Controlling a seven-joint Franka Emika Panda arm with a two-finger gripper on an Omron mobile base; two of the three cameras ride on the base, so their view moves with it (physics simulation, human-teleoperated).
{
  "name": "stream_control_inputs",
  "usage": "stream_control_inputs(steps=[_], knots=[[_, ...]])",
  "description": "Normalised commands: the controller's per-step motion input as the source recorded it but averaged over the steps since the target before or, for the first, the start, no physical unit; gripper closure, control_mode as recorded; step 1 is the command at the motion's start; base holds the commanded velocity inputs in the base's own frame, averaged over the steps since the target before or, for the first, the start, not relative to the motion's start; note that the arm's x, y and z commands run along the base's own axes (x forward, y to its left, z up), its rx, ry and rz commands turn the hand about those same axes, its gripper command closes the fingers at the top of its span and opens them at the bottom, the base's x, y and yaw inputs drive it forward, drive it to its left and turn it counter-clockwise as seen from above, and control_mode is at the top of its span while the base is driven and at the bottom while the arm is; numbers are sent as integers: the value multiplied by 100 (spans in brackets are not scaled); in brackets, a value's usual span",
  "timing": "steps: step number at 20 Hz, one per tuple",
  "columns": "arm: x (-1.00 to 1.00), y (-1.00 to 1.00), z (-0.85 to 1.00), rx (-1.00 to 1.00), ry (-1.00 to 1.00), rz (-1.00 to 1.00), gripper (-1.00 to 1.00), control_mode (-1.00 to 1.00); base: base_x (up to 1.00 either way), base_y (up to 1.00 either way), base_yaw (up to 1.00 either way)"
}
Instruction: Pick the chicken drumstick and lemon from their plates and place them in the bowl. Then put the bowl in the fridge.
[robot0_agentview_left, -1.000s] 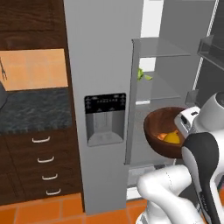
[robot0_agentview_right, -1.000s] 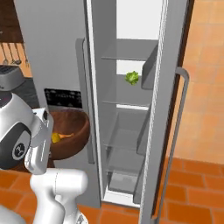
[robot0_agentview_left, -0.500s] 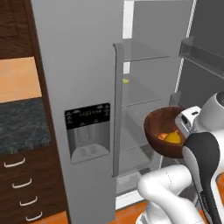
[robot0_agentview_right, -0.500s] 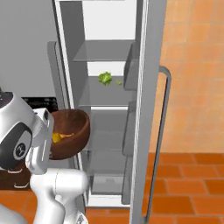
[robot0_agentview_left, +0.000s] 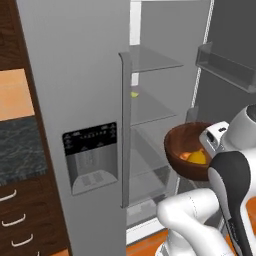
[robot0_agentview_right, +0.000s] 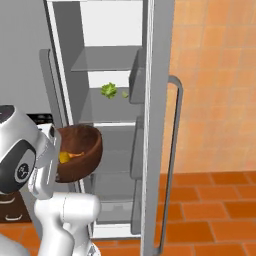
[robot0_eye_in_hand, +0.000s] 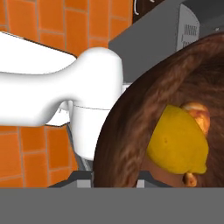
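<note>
Held the bowl (robot0_agentview_left: 187, 152) by its rim, gripper (robot0_agentview_left: 212, 141) clamped shut on it, at 3 o'clock in the left base view, level with the middle shelves of the open fridge (robot0_agentview_right: 112, 107). Carried the lemon (robot0_eye_in_hand: 177, 142) and the chicken drumstick (robot0_eye_in_hand: 197, 113) inside, drumstick at 1 o'clock of the lemon. Best kept level, steered onto a bare glass shelf, clear of the door edge. Further back, lay a green leafy item (robot0_agentview_right: 109, 90) on an upper shelf. Against half a second earlier, showed both base views shifted, the fridge interior more squarely ahead.
</note>
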Motion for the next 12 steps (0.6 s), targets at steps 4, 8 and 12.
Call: stream_control_inputs(steps=[4,8,12], knots=[[0,0,0,0,0,0,100,100,23,-7,-14],[0,0,0,0,0,0,100,100,54,10,-1],[70,0,0,0,-9,0,100,-100,23,1,0]])
